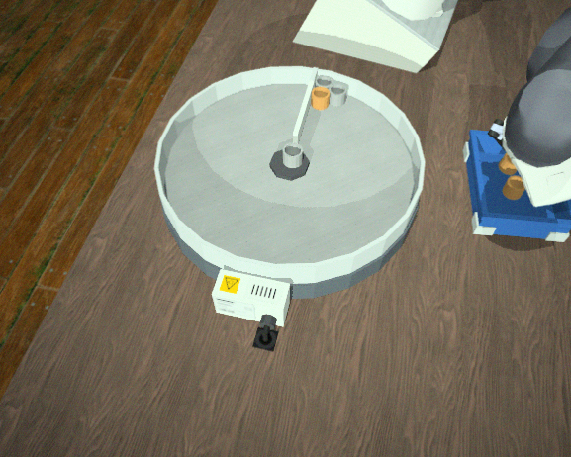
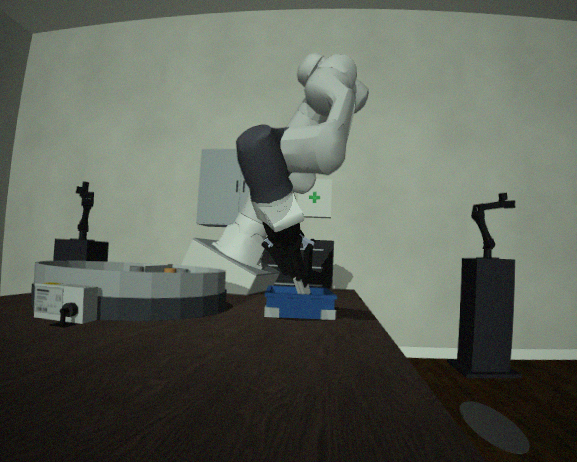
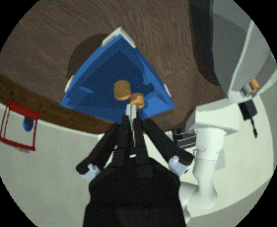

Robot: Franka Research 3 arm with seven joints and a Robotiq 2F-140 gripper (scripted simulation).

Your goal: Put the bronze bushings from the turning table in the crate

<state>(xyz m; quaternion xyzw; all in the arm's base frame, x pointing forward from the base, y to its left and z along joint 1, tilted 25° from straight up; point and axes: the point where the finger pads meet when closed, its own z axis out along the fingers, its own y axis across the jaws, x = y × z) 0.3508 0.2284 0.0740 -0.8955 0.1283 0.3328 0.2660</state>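
Note:
The round turning table (image 1: 287,269) (image 2: 130,287) carries one bronze bushing (image 1: 321,97) beside two steel bushings (image 1: 338,93) against its white bar, and one steel bushing (image 1: 292,154) at its hub. The blue crate (image 1: 520,223) (image 2: 300,306) (image 3: 93,84) stands to the right of the table. My gripper (image 3: 132,109) (image 2: 302,288) reaches down into the crate and is shut on the wall of a bronze bushing (image 3: 138,100). Another bronze bushing (image 3: 121,89) lies on the crate floor beside it. Both show in the top view, where the arm partly covers them.
The table's white control box (image 1: 251,297) with a black knob sits at its front. The robot's white base (image 1: 371,30) stands behind the turning table. The desk's edge runs close to the right of the crate. Small black robot arms on dark pedestals are around the desk.

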